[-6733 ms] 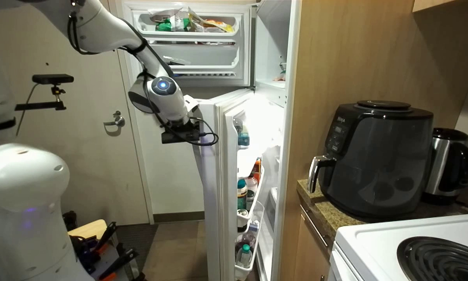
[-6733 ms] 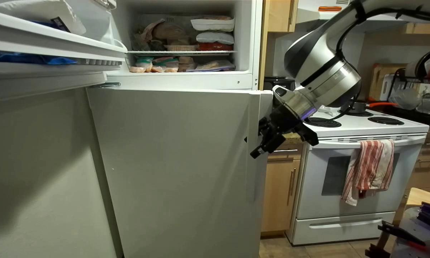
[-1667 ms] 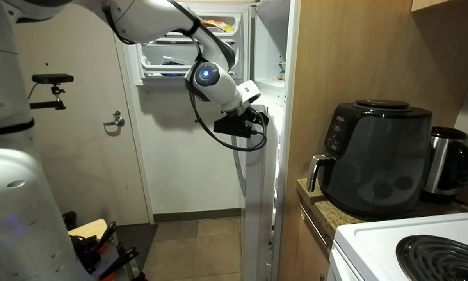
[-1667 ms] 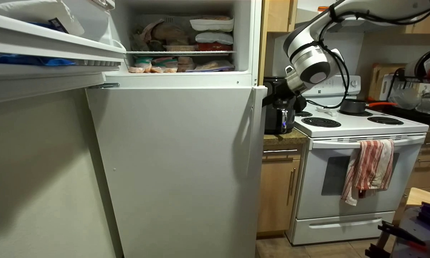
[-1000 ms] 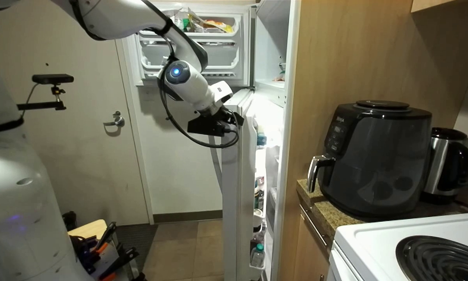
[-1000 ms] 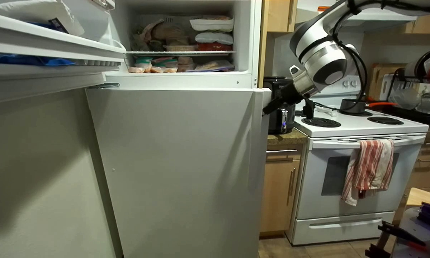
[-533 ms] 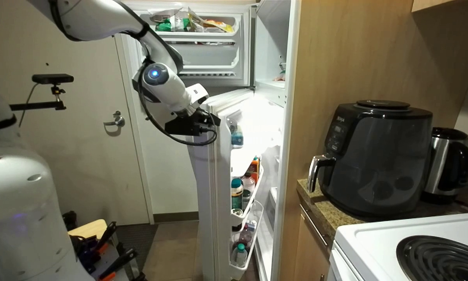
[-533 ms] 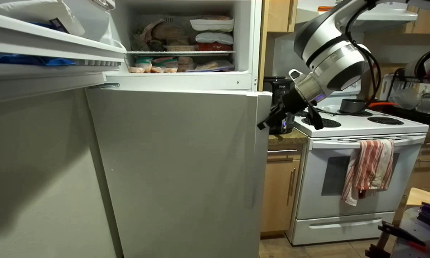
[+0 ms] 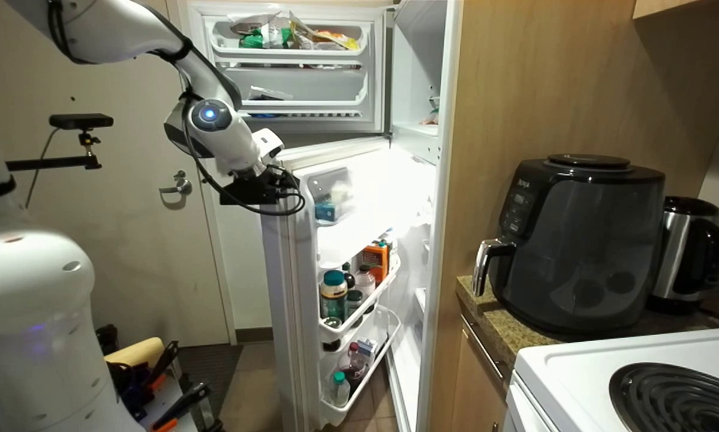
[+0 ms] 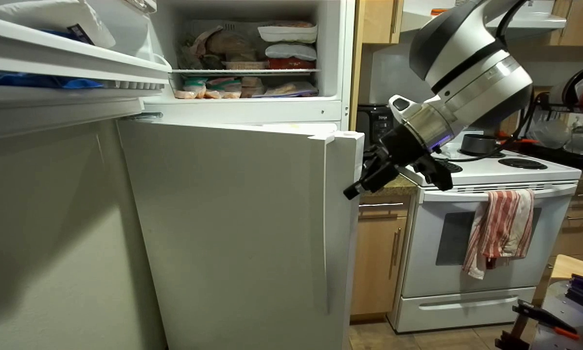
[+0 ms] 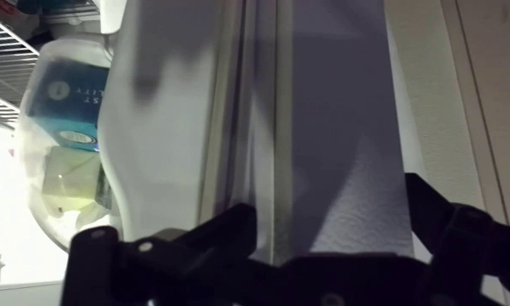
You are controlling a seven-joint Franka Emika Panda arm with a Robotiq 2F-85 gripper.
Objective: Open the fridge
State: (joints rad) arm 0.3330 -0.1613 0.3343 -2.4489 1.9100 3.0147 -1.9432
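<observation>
My gripper (image 11: pixel 330 194) is spread, its fingers (image 11: pixel 233 231) astride the edge of the lower door (image 10: pixel 223 218), contact unclear; this door of the white refrigerator (image 10: pixel 252 111) stands open, bottles (image 9: pixel 334 294) along its inner side; the freezer door (image 9: pixel 299 83) gapes above; a Ninja air fryer (image 9: pixel 581 240) sits on the countertop (image 9: pixel 509 330).

Air fryer (image 9: pixel 587 252), in an exterior view: brand NINJA, pale capitals, upper front. Control panel (image 9: pixel 517 211) just below: pale marks, too small to read. Blue box (image 11: pixel 65 106), wrist view: pale capitals standing upside down; fragments LITY and, on a separate line, ST. Whole words cannot be made out. Round emblem (image 11: pixel 59 90) beside them: blurred. Oval label (image 11: pixel 77 137) on the box's teal side: lettering illegible. Orange carton (image 9: pixel 375 258) and teal-capped jar (image 9: pixel 334 300), in an exterior view: label print too small to read.
</observation>
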